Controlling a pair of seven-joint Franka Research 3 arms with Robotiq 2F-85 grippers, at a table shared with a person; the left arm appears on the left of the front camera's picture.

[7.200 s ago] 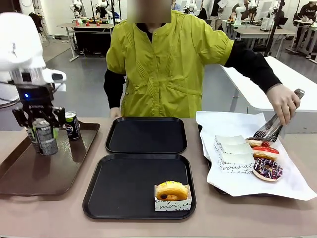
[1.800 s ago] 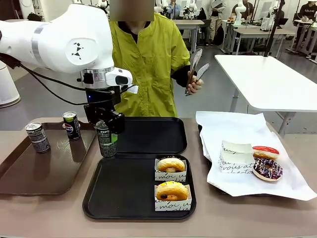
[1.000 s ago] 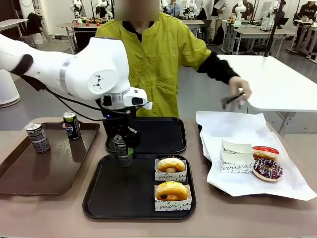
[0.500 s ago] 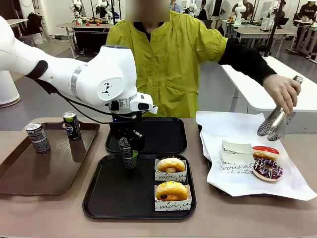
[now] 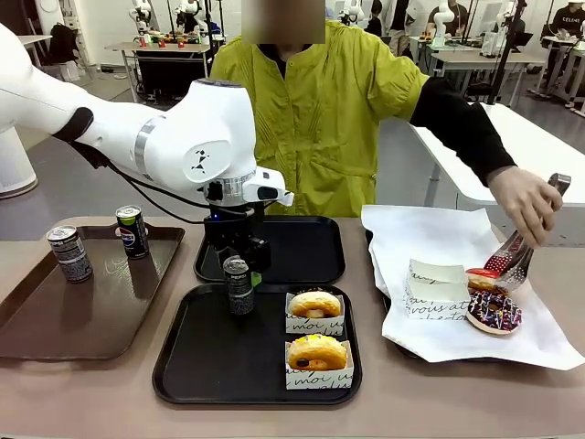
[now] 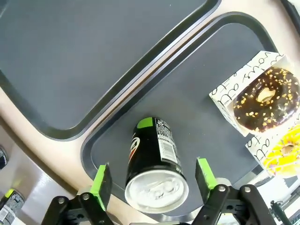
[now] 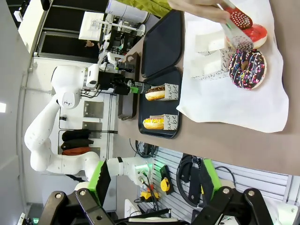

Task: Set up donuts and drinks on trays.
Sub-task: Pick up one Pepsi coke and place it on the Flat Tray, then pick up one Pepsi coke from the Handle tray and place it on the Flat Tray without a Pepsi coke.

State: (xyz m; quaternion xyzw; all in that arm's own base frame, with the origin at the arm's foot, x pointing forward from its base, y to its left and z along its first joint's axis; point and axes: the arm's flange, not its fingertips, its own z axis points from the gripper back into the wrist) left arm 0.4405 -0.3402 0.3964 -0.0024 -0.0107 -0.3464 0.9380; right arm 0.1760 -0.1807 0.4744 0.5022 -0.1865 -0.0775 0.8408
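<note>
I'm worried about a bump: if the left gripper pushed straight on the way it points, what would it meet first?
The left gripper is open astride the can, so its fingertips would likely hit the near tray beside it, unless the can's top meets the palm first; depth is unclear.

1. Tan surface [image 5: 91, 402], spanning the whole front view.
2. Carries a glossy brown tray [image 5: 55, 343] at the robot's left.
3. Holds the near black tray [image 5: 210, 357] mid-surface, with the far black tray [image 5: 292, 251] just behind, rims side by side.
4. Bears a white paper sheet [image 5: 430, 229] at the right, draped over a dark tray [image 5: 395, 345].
</note>
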